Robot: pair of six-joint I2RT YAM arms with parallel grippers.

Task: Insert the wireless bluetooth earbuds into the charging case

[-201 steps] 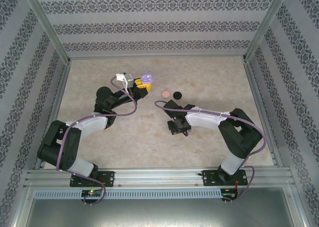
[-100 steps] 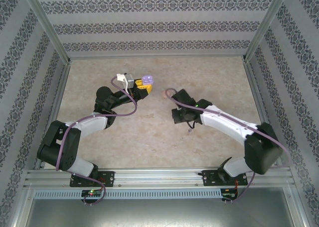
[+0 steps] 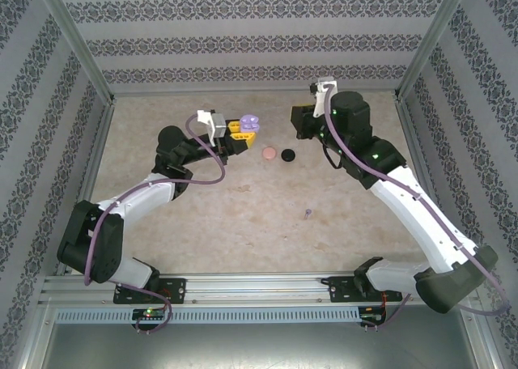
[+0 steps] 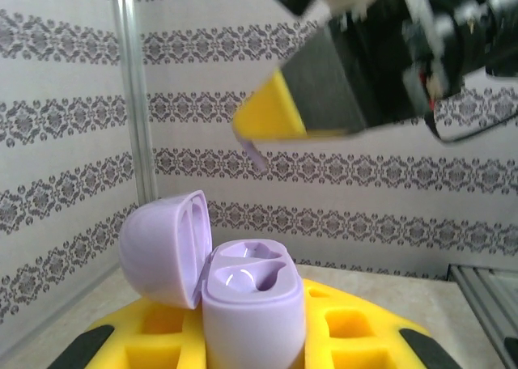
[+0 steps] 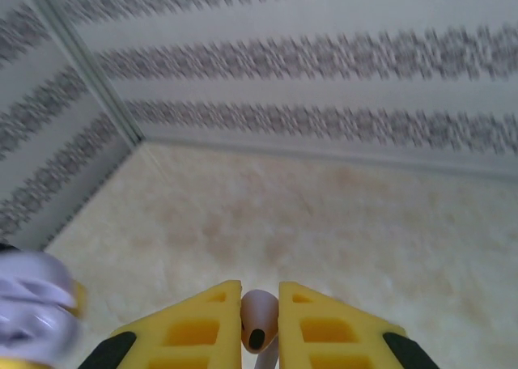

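Above the beige table (image 3: 202,215), left claw (image 3: 240,127) clamps the open purple case (image 4: 251,304); right claw (image 5: 260,288) pinches a purple earbud (image 5: 259,319).

No writing, number, brand mark or sign can be read anywhere; the purple charging case (image 4: 251,304) and the patterned walls (image 3: 243,45) are seen unlettered.

1) From the right wrist, the purple case (image 5: 34,308) is a smear cut by the left edge, its wells unreadable
2) Right of that case, the earbud (image 5: 259,327) in the right gripper (image 5: 261,292) runs off the bottom edge
3) From the left wrist, above the case, the right gripper is motion-blurred
4) Below the case there, the left gripper (image 4: 255,300) has its fingers cropped by the bottom edge
5) From above, a purple speck (image 3: 307,213) well apart from the case is too small to read, perhaps another earbud
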